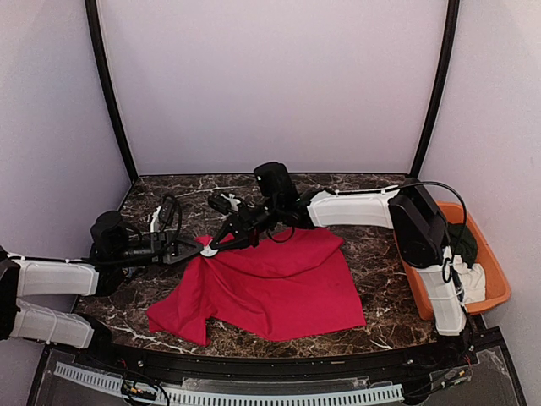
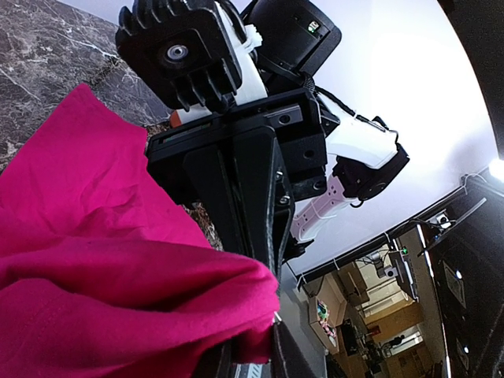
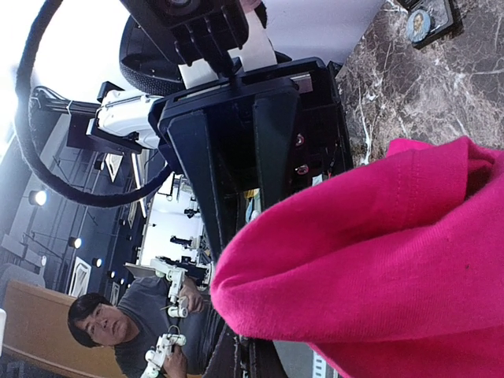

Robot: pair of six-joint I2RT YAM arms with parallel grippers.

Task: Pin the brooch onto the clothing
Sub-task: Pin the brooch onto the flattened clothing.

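Observation:
The red T-shirt lies spread on the marble table, its upper left corner lifted. My left gripper is shut on a fold of that corner; the fold fills the left wrist view. My right gripper meets it tip to tip from the right, fingers closed together. A small white piece, seemingly the brooch, sits at the right gripper's tips against the fold. The shirt hides the tips in the right wrist view. A thin silver point shows at the fold's edge.
An orange bin stands at the right table edge, holding a dark green garment and a white cloth. A small dark framed picture lies on the marble. Black frame posts stand at the back corners.

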